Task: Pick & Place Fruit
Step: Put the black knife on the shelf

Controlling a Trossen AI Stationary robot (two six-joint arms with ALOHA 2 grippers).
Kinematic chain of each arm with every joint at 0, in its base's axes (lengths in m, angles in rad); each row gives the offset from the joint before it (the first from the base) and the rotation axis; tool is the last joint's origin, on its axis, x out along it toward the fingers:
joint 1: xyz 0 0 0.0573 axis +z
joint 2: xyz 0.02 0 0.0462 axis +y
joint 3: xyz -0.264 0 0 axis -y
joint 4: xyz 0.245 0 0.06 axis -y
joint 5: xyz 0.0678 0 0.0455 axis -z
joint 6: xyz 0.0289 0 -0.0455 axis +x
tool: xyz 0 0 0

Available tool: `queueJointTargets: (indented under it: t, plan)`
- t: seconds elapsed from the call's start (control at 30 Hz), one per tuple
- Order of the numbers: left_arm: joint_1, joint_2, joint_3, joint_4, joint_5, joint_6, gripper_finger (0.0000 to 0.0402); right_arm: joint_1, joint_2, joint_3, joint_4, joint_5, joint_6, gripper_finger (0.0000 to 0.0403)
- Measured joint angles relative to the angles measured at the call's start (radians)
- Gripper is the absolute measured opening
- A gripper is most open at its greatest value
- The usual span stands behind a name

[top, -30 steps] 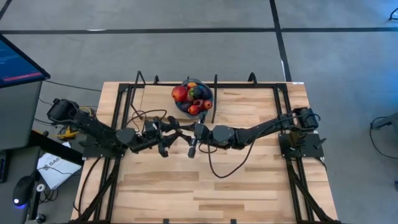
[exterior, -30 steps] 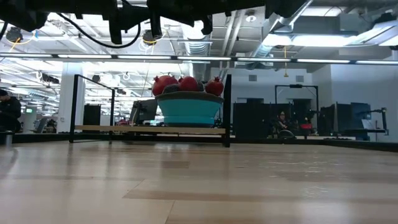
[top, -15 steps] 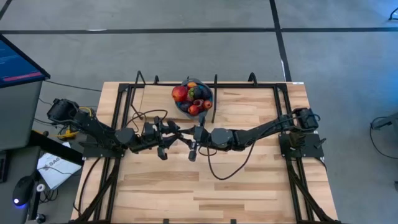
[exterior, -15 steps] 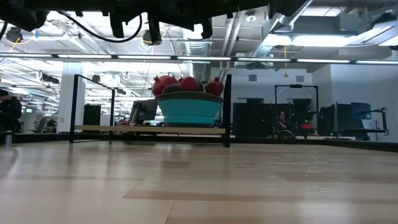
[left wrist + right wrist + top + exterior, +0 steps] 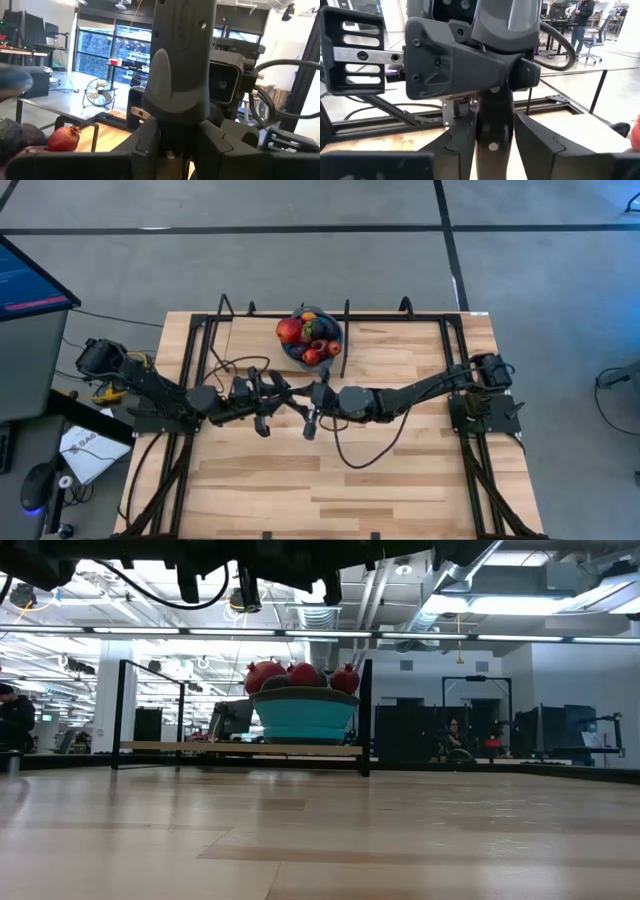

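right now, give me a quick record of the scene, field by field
bowl: blue bowl at the table's far edge
fruit: pile of fruit in the bowl, mostly red
knife: none in view
left gripper: left gripper closed on a finger of the right gripper
right gripper: right gripper opening
table: wooden table

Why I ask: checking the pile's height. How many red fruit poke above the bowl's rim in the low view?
3: one red fruit at the picture's left of the bowl, one in the middle, one at the right. More may lie hidden inside.
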Motion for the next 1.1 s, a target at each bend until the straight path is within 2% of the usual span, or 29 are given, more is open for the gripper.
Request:
queueJointTargets:
  t: [0.23,0.37,0.53,0.63,0.77,0.83,0.93,1.03,1.1]
  plan:
    - [-0.02,-0.036,0.0,-0.117,-0.005,-0.042,0.0073,0.004,0.0,0.0,-0.086,-0.002,0.005,0.0205]
    - [-0.053,-0.136,0.0,-0.276,-0.089,-0.059,0.0073,0.02,-0.006,0.0,-0.156,0.007,0.025,0.0248]
    - [-0.094,-0.296,0.0,-0.501,-0.213,-0.093,0.0073,0.05,-0.008,0.0,-0.227,0.008,0.106,0.0259]
    - [-0.094,-0.386,0.002,-0.688,-0.248,-0.176,0.0073,0.082,-0.006,0.0,-0.259,0.008,0.143,0.0259]
    - [-0.035,-0.446,0.088,-1.099,-0.266,-0.383,0.0073,0.12,0.0,0.0,-0.26,0.007,0.156,0.026]
    - [0.026,-0.444,0.156,-1.306,-0.238,-0.492,0.0073,0.131,0.0,0.0,-0.257,0.005,0.156,0.026]
    - [0.179,-0.409,0.247,-1.529,-0.104,-0.617,0.0073,0.133,0.0,0.0,-0.249,0.005,0.155,0.026]
    - [0.376,-0.353,0.296,-1.654,0.083,-0.648,0.0073,0.123,0.0,0.0,-0.245,0.005,0.156,0.026]
    - [0.504,-0.305,0.303,-1.673,0.19,-0.627,0.0073,0.118,0.0,0.0,-0.245,0.005,0.161,0.026]
